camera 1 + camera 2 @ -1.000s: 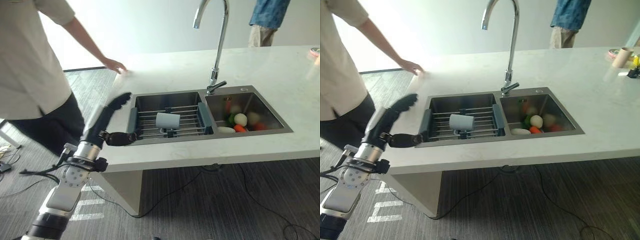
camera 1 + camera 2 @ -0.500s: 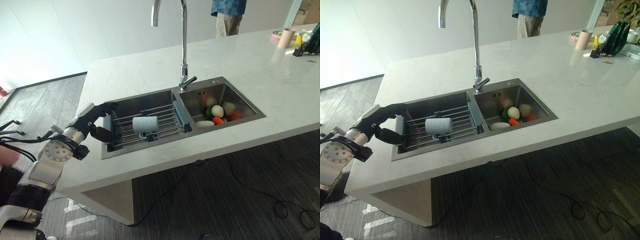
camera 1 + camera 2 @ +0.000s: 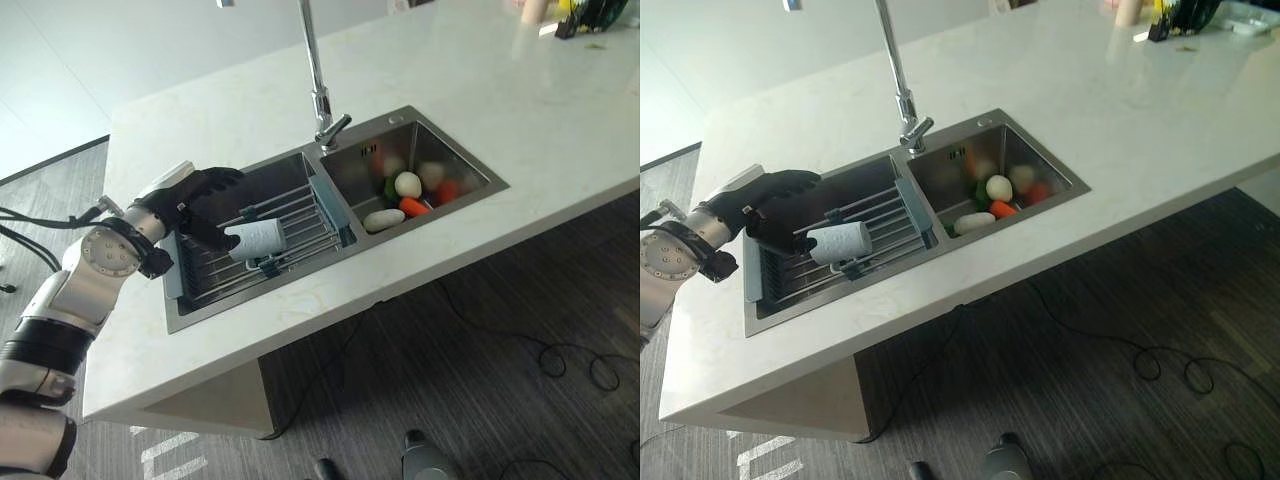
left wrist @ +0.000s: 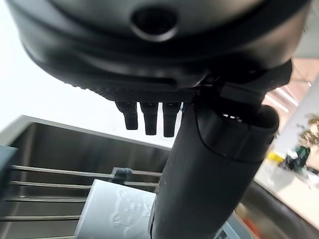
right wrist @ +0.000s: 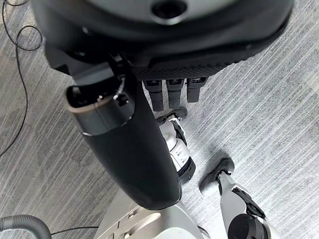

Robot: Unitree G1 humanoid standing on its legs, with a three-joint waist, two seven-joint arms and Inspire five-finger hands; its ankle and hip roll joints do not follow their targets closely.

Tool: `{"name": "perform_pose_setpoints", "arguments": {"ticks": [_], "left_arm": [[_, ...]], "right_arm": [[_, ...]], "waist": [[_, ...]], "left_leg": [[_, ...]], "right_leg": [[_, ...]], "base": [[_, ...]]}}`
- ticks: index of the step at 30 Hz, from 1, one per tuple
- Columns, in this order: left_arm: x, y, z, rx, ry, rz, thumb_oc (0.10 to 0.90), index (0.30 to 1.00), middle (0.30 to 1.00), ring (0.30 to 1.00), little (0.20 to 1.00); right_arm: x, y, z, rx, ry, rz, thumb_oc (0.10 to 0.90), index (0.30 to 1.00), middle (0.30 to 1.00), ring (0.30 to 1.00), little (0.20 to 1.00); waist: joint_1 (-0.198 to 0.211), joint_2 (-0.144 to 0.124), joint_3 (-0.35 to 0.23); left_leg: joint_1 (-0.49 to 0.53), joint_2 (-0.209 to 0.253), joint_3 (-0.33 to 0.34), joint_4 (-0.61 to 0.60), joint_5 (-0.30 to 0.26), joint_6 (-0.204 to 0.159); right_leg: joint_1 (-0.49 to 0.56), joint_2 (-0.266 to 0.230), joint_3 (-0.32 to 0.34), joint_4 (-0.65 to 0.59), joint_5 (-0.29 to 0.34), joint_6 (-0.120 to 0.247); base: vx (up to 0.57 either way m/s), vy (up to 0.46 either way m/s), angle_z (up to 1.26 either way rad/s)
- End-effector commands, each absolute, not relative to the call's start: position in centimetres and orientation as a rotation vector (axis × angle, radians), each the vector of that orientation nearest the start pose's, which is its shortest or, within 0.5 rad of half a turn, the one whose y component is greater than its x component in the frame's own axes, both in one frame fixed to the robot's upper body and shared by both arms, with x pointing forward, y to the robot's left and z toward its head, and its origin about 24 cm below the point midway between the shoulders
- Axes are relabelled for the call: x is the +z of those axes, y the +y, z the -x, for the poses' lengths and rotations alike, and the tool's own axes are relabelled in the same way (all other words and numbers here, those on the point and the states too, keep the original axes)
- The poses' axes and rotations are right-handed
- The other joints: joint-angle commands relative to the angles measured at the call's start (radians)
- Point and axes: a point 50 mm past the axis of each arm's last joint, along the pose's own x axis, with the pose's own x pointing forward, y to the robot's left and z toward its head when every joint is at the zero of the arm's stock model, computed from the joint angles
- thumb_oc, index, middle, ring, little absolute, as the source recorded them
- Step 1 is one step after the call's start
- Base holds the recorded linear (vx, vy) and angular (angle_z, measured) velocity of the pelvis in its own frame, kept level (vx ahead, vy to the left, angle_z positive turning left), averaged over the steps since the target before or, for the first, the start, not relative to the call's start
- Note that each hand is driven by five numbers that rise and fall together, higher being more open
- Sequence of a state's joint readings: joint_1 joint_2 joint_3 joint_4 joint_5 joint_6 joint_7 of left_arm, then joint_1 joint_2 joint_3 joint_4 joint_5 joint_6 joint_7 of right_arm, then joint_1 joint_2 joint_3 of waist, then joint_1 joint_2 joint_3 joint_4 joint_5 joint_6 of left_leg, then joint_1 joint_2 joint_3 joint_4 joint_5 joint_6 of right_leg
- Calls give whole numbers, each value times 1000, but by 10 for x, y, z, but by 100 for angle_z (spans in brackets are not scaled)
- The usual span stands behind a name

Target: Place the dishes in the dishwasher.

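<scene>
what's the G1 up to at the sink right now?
The left hand is reaching over the left basin of the sink toward a pale cup lying on its side on the drying rack. Its fingers are spread open just beside the cup, with no grip closed yet. The right basin holds vegetables. The right hand hangs open over the floor, idle. No dishwasher is visible.
</scene>
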State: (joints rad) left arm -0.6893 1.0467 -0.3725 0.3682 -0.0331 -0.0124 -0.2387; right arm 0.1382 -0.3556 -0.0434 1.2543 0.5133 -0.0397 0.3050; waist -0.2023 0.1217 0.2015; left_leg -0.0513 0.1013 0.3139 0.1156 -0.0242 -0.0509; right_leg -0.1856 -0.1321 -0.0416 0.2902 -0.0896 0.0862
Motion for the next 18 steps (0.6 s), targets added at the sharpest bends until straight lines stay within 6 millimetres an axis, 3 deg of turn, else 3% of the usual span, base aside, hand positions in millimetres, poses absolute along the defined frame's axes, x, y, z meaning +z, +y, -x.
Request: {"name": "perform_pose_setpoints", "arguments": {"ticks": [1, 8, 18], "left_arm": [[279, 296, -333, -27, -204, -1189, 800, 900, 900, 900, 900], [267, 297, -337, -25, -130, -1242, 800, 900, 900, 900, 900], [263, 312, -338, 56, -73, -1373, 800, 900, 900, 900, 900]], "right_arm": [[-142, -303, -32, -340, 1143, -256, 800, 900, 900, 900, 900], [-137, -314, -31, -368, 1125, -235, 800, 900, 900, 900, 900], [-132, -320, -35, -367, 1099, -220, 800, 900, 900, 900, 900]], "waist": [[-26, 5, -50], [-43, 29, -35], [-59, 34, -5]], "left_leg": [[-60, 21, -43, 184, -224, -24], [-56, 15, -36, 184, -219, -27], [-72, 14, -33, 184, -207, -30]], "right_leg": [[4, -68, -12, 10, -66, 121], [-2, -75, 2, 10, -62, 126], [-24, -75, 14, 10, -53, 125]], "base": [[24, 51, -16], [45, 37, -2], [14, 11, 0]]}}
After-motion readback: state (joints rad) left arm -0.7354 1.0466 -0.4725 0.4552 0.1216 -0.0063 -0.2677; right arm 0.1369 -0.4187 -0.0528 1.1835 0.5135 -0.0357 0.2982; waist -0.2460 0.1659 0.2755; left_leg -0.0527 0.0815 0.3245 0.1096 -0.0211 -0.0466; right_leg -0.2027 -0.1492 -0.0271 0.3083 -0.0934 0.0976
